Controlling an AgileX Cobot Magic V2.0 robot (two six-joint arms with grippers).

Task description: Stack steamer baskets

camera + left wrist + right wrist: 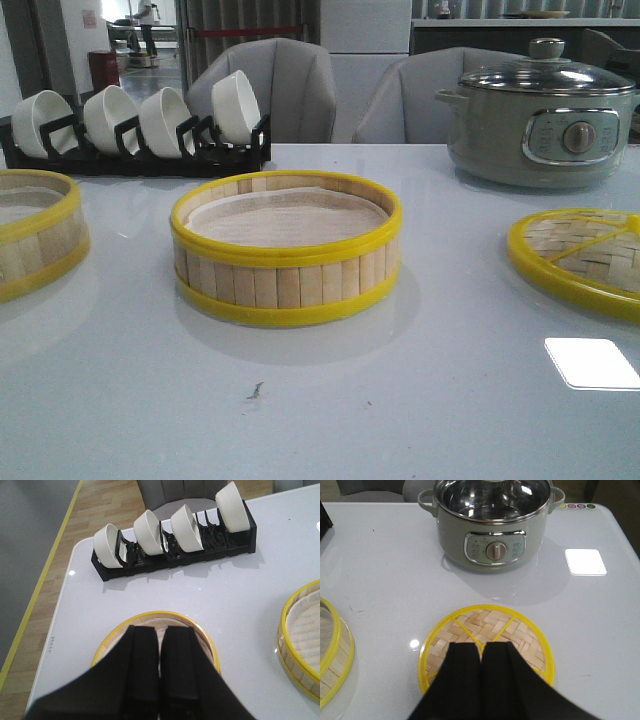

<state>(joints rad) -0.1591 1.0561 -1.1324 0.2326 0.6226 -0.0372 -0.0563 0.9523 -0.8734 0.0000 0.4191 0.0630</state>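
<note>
A round bamboo-slat steamer basket with yellow rims and a white paper liner (286, 250) sits mid-surface (400, 400). A second like basket (35, 232) lies to its left, under the closed left hand (159, 672). The flat woven-bamboo yellow-rimmed lid (580, 258) lies to its right, beneath the closed right hand (481, 680).

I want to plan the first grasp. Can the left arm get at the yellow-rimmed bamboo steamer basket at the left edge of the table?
Probably yes. The left gripper hangs shut directly above that yellow-rimmed bamboo steamer basket, with nothing between them. The black rack of white bowls stands well behind, apart from it.
</note>
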